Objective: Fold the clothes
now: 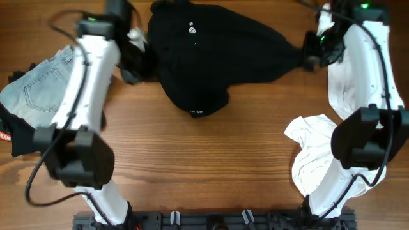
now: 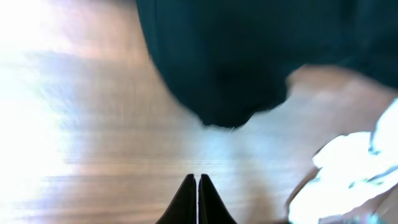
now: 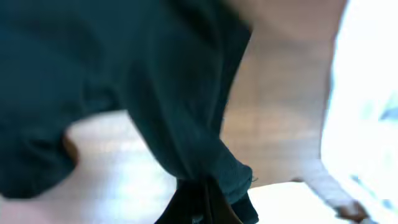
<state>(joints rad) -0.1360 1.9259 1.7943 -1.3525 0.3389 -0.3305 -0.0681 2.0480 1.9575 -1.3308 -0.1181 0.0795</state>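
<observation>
The right pincer [image 3: 200,193] clamps a corner of the black shirt [image 1: 211,51]; the left pincer [image 2: 199,185] looks clenched on nothing, so pulling may bunch it.

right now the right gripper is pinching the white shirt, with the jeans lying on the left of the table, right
Not quite. The right gripper is shut on the black garment, not the white shirt; the right wrist view shows it. The jeans do lie on the left.
</observation>
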